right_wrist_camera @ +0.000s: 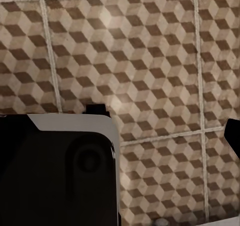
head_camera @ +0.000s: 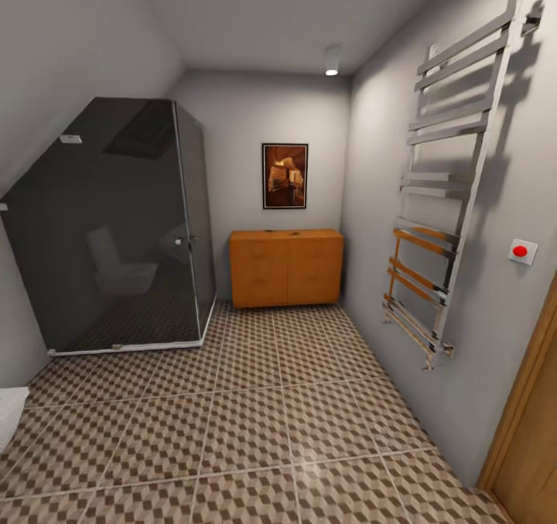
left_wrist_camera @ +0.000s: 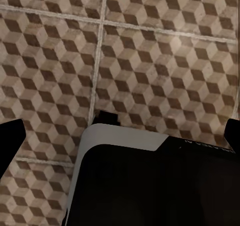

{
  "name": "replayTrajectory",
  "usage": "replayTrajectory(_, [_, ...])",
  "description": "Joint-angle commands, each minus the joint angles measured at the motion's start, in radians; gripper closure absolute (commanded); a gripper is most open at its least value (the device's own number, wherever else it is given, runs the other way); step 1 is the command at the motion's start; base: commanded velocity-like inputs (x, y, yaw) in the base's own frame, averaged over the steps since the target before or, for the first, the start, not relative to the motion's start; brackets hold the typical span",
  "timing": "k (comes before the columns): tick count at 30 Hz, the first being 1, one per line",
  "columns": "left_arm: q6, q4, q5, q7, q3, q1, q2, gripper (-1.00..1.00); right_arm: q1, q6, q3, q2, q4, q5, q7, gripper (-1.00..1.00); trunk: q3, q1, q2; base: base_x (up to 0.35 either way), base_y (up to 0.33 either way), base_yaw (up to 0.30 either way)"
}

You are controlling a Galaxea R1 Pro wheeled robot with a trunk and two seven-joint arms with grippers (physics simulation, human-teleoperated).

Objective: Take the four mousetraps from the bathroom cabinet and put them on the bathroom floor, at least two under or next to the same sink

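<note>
The bathroom floor, the largest thing here, runs in cube-patterned tiles from the robot's base to the far wall, and nothing lies on it between the robot and the cabinet, so the step in hand looks like the approach. A straight drive forward should serve best, stopping just short of the cabinet's front so both arms can reach its doors or top. The dark glass shower enclosure takes up the left side, and its corner juts toward the lane; keeping a little right of centre would give it room. On the right wall hangs a tall chrome towel rail that stands out from the wall, so hugging that side is unwise too. A wooden door frame edges in at the near right, and a white corner of some fixture shows at the near left; I cannot tell what it is. Two small dark marks sit on the cabinet's top, too small to name as mousetraps. Both wrist views look down on floor tiles past dark parts of the robot's body, and the fingers of both arms look open. A framed picture hangs above the cabinet, and a red button sits beside the rail.
</note>
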Motion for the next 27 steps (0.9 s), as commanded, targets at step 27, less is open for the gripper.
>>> replayTrajectory(27, [-0.003, 0.001, 0.002, 0.001, 0.005, -0.001, 0.0, -1.0, -0.001, -0.005, -0.006, -0.001, 0.003, 0.005, -0.005, -1.0, -0.001, 0.001, -0.001, 0.322, 0.0, 0.0])
